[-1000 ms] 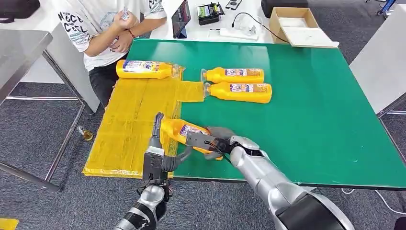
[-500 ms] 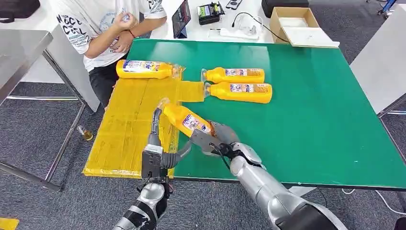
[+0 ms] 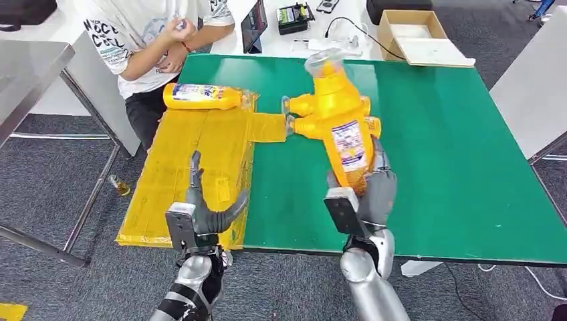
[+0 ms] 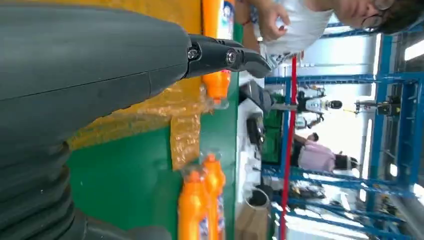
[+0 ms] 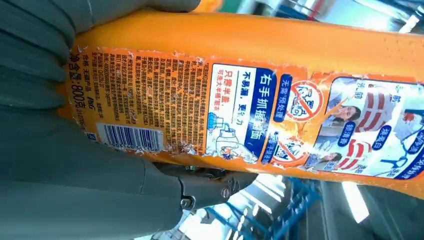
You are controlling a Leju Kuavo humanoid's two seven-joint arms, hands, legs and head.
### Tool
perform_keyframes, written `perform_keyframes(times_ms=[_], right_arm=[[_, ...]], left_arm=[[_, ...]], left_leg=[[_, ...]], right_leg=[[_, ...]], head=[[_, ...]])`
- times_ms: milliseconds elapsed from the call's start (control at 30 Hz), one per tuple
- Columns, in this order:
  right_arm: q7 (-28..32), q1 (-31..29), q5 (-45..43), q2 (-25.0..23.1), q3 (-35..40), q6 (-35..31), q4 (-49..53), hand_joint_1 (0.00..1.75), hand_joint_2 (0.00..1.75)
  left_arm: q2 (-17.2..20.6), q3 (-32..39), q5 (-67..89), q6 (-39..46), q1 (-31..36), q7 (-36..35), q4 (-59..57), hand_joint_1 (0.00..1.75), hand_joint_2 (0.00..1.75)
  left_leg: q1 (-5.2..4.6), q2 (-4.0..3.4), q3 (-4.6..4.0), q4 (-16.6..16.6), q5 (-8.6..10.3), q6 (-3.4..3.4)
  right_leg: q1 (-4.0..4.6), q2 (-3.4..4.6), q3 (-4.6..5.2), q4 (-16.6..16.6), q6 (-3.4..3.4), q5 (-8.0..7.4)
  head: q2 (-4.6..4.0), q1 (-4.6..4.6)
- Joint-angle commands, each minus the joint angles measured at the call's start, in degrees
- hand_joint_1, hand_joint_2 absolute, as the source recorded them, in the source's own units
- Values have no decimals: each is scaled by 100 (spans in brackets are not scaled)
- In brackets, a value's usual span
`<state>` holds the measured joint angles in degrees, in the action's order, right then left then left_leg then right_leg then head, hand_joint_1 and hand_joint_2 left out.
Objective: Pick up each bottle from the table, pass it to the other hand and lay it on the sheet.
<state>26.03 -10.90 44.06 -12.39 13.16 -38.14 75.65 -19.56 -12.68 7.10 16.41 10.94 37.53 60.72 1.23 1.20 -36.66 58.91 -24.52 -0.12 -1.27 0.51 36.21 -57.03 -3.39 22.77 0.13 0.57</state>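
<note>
My right hand (image 3: 366, 197) grips an orange bottle (image 3: 337, 120) by its base and holds it nearly upright above the green table (image 3: 441, 154), cap toward the far side. The right wrist view shows the bottle's label (image 5: 240, 112) close up with my right hand (image 5: 75, 165) wrapped around it. My left hand (image 3: 204, 207) hovers with fingers apart over the near edge of the yellow sheet (image 3: 187, 167), holding nothing. One orange bottle (image 3: 200, 96) lies on the sheet's far end. Two more bottles (image 3: 301, 105) lie side by side on the table, partly hidden behind the lifted one.
A person in a white shirt (image 3: 144, 40) sits at the table's far left corner. A cardboard box (image 3: 414, 33) and a tablet (image 3: 253, 25) stand beyond the far edge. A small bottle (image 3: 120, 187) lies on the floor at the left.
My right hand has raised the bottle from low over the sheet's edge and swung it upright to the right. My left hand has shifted to the left, fingers still spread.
</note>
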Motion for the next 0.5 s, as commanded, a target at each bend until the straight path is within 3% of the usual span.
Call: perform_keyframes(times_ms=[33,167,267,500], right_arm=[[365,257,-493,-162,-246,276,-188,175,175],[1335,230,-729,-557,173,532,-1681,175,175],[1397,86,-872,-617,979,540,-2522,175,175],[1397,-178,-915,-693,1543,344,-3538,175,175]], left_arm=[[23,408,-740,-1420,164,-525,-166,0,175],[212,411,-1293,-2708,481,-671,-885,0,175],[281,354,-1225,-2921,671,-600,-1241,0,175],[270,331,-1214,-3042,849,-622,-1497,0,175]], left_leg=[[1,-9,27,-6,-4,6],[6,-21,48,-17,-3,2],[6,-36,57,-23,-4,0],[13,-23,54,-18,-6,3]], right_leg=[[6,-3,-27,6,14,3],[11,8,-44,19,18,0],[11,24,-47,23,19,-3],[18,10,-51,17,19,4]], head=[[0,0],[0,0],[0,0],[0,4]])
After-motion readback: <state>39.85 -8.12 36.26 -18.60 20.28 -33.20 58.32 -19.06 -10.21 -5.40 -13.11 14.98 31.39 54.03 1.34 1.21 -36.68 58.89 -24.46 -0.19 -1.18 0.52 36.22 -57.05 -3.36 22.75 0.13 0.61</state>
